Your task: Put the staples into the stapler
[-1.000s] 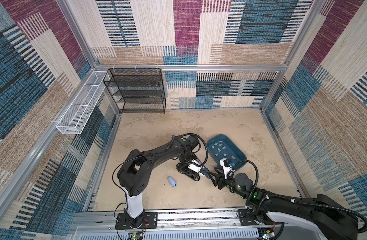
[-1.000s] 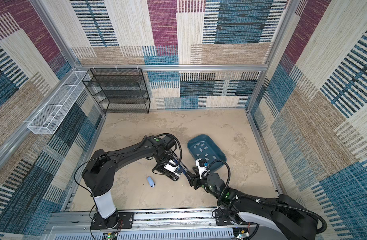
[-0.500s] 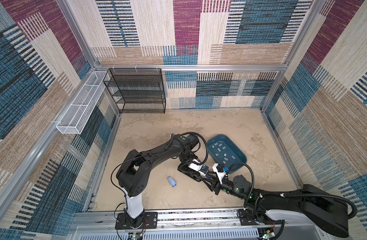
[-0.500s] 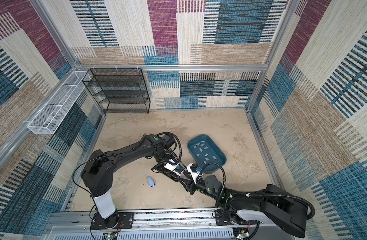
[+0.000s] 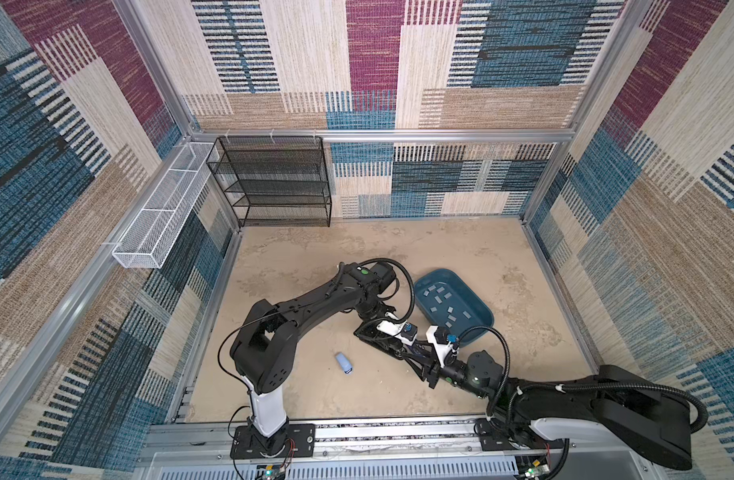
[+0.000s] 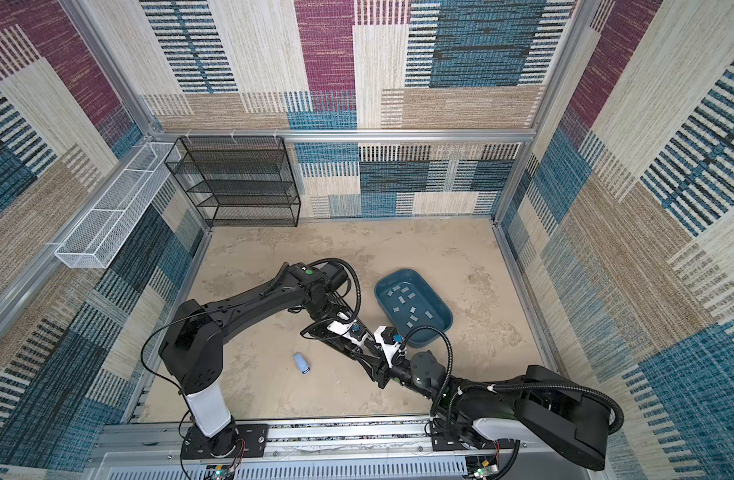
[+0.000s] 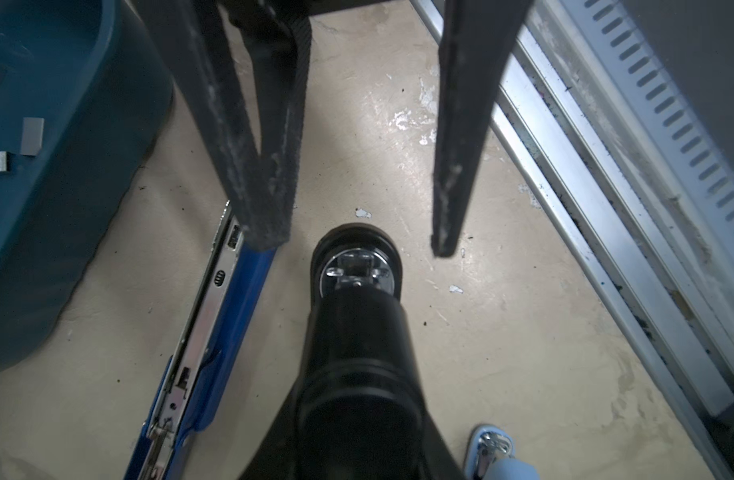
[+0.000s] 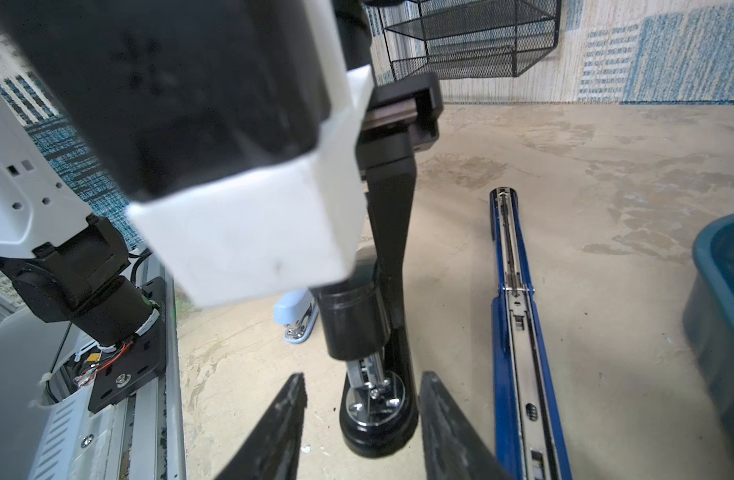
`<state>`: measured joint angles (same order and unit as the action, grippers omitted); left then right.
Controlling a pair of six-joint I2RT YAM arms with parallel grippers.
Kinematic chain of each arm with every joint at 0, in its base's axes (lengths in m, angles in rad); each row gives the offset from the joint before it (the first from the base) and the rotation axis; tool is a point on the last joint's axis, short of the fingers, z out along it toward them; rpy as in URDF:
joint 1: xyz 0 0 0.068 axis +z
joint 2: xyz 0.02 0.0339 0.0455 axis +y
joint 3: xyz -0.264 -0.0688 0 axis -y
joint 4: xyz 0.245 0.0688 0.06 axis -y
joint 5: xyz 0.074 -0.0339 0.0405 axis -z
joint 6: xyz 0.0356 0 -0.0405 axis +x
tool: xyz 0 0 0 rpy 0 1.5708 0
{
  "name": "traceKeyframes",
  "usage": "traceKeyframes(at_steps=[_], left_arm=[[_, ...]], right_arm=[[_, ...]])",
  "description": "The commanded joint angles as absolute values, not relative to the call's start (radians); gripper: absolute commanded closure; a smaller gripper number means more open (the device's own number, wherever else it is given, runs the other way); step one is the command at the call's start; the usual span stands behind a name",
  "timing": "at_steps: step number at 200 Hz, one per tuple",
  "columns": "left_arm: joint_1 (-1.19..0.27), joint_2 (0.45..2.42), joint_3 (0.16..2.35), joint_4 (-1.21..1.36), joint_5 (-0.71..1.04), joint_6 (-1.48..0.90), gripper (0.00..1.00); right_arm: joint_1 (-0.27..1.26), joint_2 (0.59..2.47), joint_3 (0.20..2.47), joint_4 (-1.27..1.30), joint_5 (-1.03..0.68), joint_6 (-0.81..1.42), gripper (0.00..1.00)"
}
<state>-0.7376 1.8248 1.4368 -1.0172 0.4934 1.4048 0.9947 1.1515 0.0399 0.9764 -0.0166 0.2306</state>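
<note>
Toward the front edge of the surface, my left tool is clenching the black stapler; my right tool, released, is straddling its nose.

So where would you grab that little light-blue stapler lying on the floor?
Probably mid-body, across its narrow width, coming from straight above. The light-blue stapler lies alone on the floor, long and slim, with bare floor along both long sides.

The left arm is bent at the elbow, wrist tipped down, with the left gripper clamped on a black stapler. The right arm lies low, stretched toward it. The right gripper is spread, its fingers either side of the stapler's head, not touching.
</note>
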Motion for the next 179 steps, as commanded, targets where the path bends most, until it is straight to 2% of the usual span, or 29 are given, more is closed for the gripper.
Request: traceKeyframes(at_steps=[1, 70, 97, 131, 179], left_arm=[[-0.738, 1.811, 1.45, -1.048, 0.561, 1.398, 1.0], [-0.74, 1.803, 1.47, -1.067, 0.636, 1.394, 1.0], [-0.74, 1.793, 1.472, -1.076, 0.653, 1.398, 1.0], [-0.736, 1.788, 1.48, -1.103, 0.671, 1.422, 1.0], [-0.709, 1.77, 1.501, -1.149, 0.729, 1.448, 1.0]], right_arm=[[0.997, 1.158, 0.045, 1.041, -0.046, 0.227, 0.55], [0.999, 1.214, 0.076, 1.062, -0.028, 0.227, 0.61], [1.0, 1.243, 0.082, 1.07, -0.018, 0.23, 0.68], [0.999, 1.255, 0.063, 1.085, -0.004, 0.233, 0.83], [1.0, 1.317, 0.035, 1.117, -0.005, 0.236, 0.88]])
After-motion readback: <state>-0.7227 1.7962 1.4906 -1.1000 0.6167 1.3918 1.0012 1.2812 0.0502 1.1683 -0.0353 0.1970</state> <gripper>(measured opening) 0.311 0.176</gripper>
